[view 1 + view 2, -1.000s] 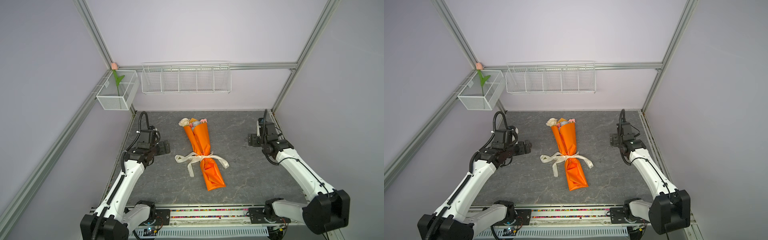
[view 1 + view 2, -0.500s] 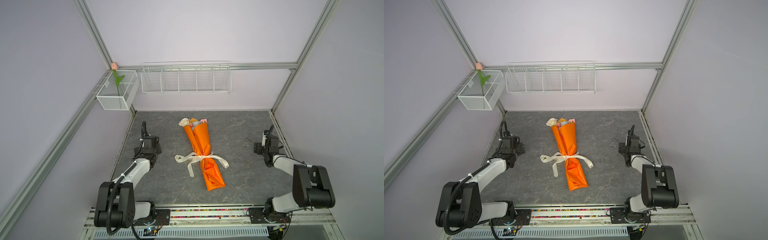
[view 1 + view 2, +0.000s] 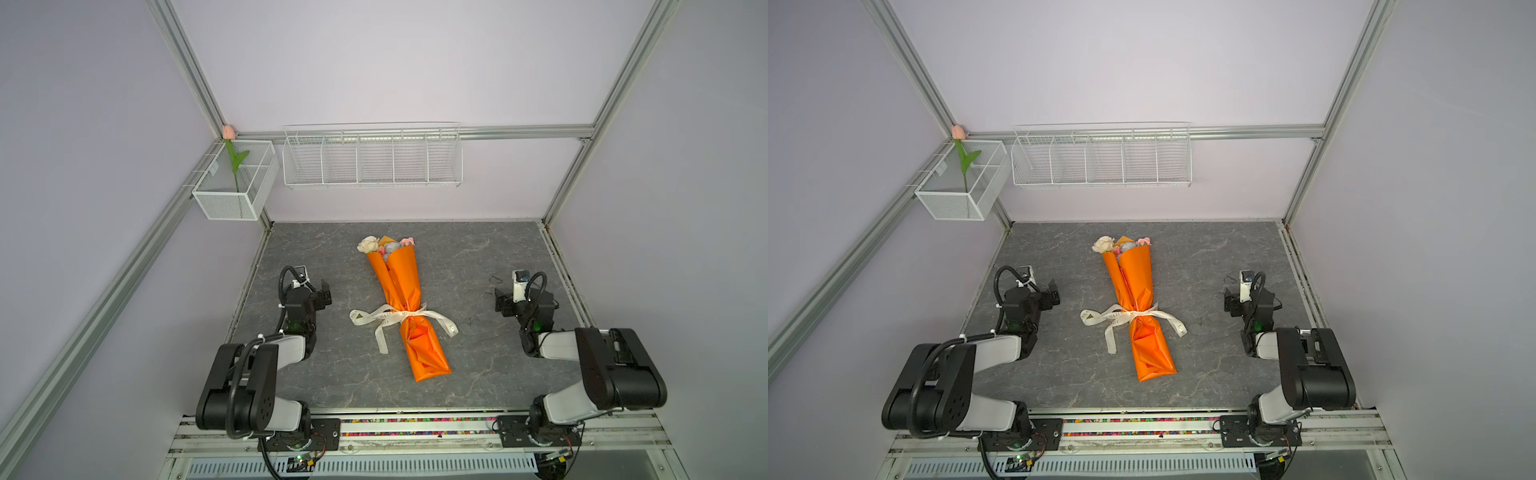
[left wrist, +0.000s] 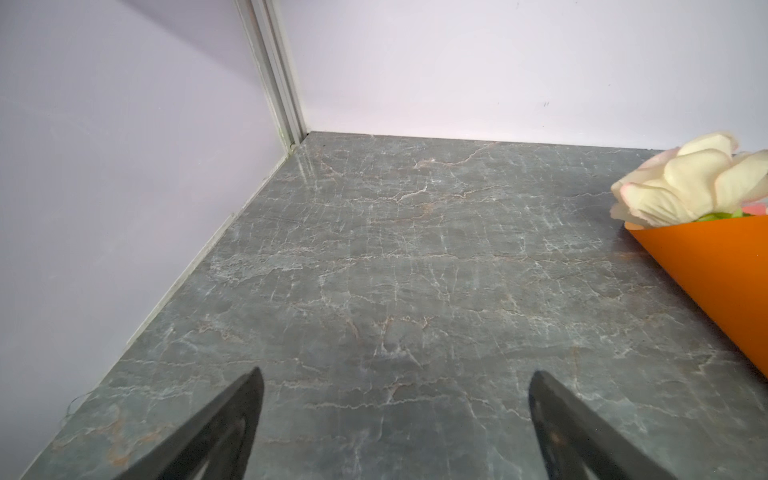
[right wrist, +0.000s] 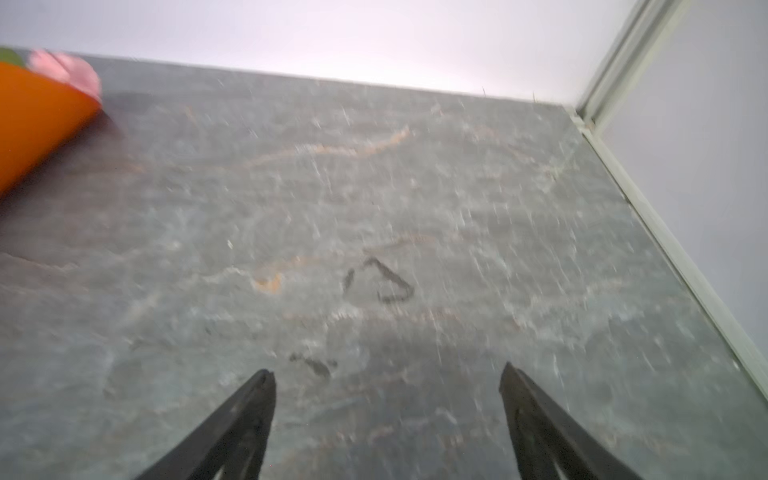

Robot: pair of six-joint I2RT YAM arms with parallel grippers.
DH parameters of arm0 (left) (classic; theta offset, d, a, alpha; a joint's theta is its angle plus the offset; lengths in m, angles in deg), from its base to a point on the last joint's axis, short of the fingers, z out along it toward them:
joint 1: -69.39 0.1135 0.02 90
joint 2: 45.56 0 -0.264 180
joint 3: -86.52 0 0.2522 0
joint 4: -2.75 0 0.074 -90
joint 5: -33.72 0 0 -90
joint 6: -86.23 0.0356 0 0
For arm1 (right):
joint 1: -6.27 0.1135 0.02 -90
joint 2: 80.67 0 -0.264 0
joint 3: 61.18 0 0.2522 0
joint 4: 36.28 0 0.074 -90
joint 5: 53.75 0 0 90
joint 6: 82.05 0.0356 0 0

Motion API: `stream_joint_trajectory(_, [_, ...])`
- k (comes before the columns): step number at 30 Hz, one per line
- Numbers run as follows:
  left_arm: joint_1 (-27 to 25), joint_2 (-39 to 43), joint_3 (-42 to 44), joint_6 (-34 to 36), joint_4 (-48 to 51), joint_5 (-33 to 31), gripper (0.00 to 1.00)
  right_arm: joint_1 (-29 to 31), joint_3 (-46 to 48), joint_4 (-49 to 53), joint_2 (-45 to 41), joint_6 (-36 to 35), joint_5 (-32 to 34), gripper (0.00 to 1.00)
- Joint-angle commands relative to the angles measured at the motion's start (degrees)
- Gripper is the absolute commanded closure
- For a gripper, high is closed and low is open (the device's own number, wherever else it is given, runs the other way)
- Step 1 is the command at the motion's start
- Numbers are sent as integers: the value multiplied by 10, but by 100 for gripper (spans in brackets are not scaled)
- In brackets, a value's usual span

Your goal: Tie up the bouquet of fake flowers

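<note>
Since a cream ribbon (image 3: 409, 316) already cinches the waist of the bouquet (image 3: 399, 286), I judge the tie made. Bouquet: flat on the tabletop (image 3: 478, 257), mid-field, blooms toward the back wall, paper tail toward my bases. Both top views agree. Ribbon: knotted at the narrow point of the orange paper, with one loop out to my left and loose tails trailing on the stone on both sides. I cannot tell if it is a true bow or a plain knot, nor how tight it is. Left jaws: apart, nothing between them, low over bare stone. In the left wrist view a cream rose (image 4: 685, 178) and the paper's rim show off to the side, well clear. Right jaws: apart, empty, over bare stone with some dark scuffs. That wrist view is blurred, with the bouquet's pink bloom (image 5: 66, 70) far off at the edge. Both arms sit folded near the tabletop's side edges, the bouquet between them and apart from both. Tulip (image 3: 229, 133) stands in the side basket (image 3: 224, 208), not part of this job. Left to do, as I read it: nothing plain. At most, a snugging pull on the tails if the knot proves slack.
</note>
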Motion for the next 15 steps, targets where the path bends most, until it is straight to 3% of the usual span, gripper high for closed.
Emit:
stream_joint_trajectory(1, [4, 7, -11, -19, -2, -43, 1, 16, -23, -38, 3, 28, 118, 11])
stream_joint_trajectory(2, [10, -6, -37, -46, 25, -86, 1, 12, -20, -53, 7, 28, 108, 11])
stream_joint_trajectory(5, [18, -28, -9, -41, -69, -91, 1, 8, -27, -24, -2, 32, 102, 11])
stream_joint_trajectory(7, [18, -15, -19, -50, -25, -92, 1, 10, -23, -33, -1, 29, 106, 11])
stream_joint_trajectory(15, [18, -26, -14, -38, -54, -82, 1, 10, -26, -30, 0, 30, 103, 11])
